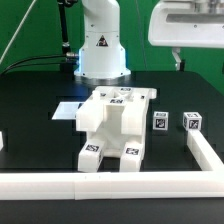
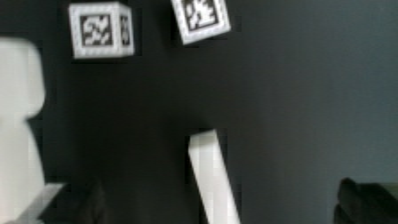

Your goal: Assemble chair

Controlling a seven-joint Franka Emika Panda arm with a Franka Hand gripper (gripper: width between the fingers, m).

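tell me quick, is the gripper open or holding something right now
gripper: open, fingers wide apart, holding nothing

A robotics lab: white robot arm (image 1: 101, 45) on a black table (image 1: 30, 110), green backdrop (image 1: 25, 30) behind, square tags on the chair pieces (image 1: 110, 125).

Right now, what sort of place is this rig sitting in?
Most likely a robotics lab bench, not a home or workshop: a white arm base stands on a black table with a green backdrop behind. A white border rail fences the work area, and the chair pieces carry black-and-white tags.
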